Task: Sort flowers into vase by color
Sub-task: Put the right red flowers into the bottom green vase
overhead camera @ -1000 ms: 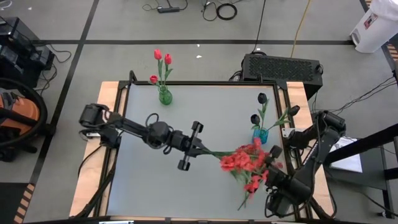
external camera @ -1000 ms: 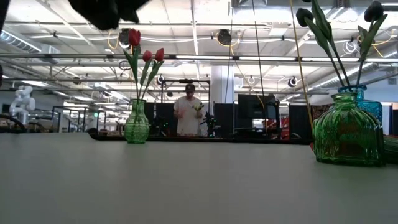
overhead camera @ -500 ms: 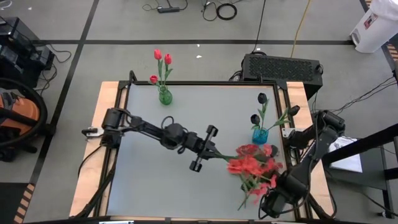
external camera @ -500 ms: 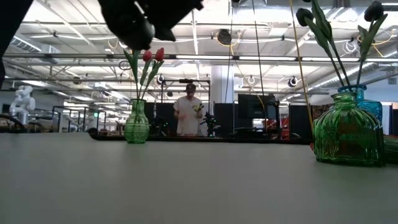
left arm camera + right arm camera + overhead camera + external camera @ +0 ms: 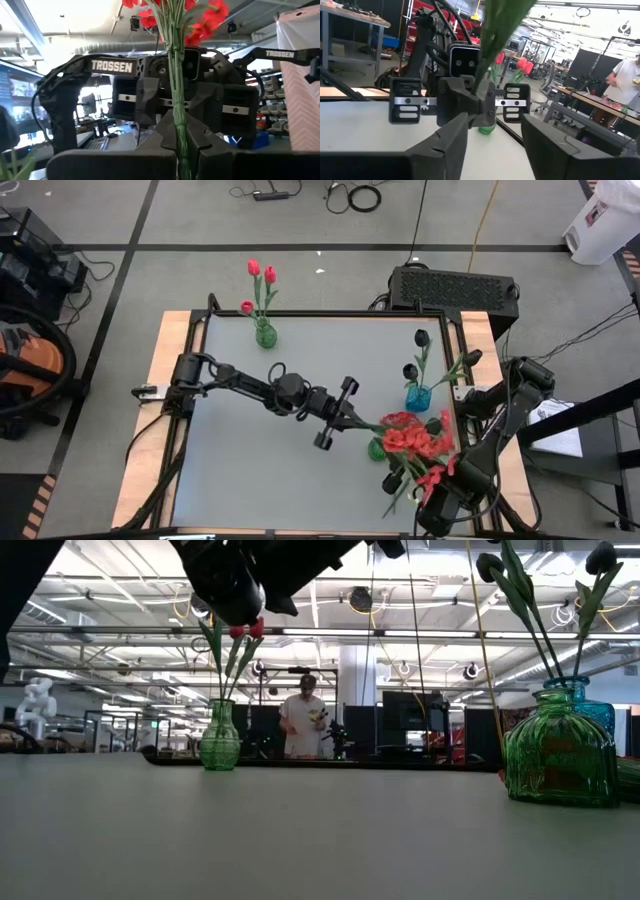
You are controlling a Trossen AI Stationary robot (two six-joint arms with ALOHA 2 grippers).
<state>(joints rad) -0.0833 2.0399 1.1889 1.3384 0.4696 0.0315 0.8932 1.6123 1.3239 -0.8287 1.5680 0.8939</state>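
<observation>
My left gripper (image 5: 352, 418) reaches across the table's middle, shut on the green stems of a bushy bunch of red blossoms (image 5: 415, 442). The bunch hangs over a green glass vase (image 5: 377, 448) at the near right, which looms large in the low view (image 5: 560, 755). My right gripper (image 5: 495, 150) stands open just near of the bunch, facing the left gripper with nothing between its fingers. A green vase (image 5: 264, 335) at the far left stands on its base and holds red tulips. A blue vase (image 5: 417, 395) at the right holds black tulips. My left gripper pinches the bunch's stems (image 5: 177, 125) between its two fingers, low on the stems and away from the blossoms. The fingers come from the table's left, about level and tipped a little upward. The bunch is lifted clear of the table, with its blossoms (image 5: 200, 20) past the fingertips.
The table's left half and middle are bare grey surface (image 5: 260, 450). A black box (image 5: 452, 288) sits beyond the far right corner. In the low view a person (image 5: 303, 725) stands in the room behind the table.
My left gripper has gone toward the table's right edge, carrying the red bunch with it. The bunch now hangs farther right, and the green vase shows beside it. My right arm has barely moved.
</observation>
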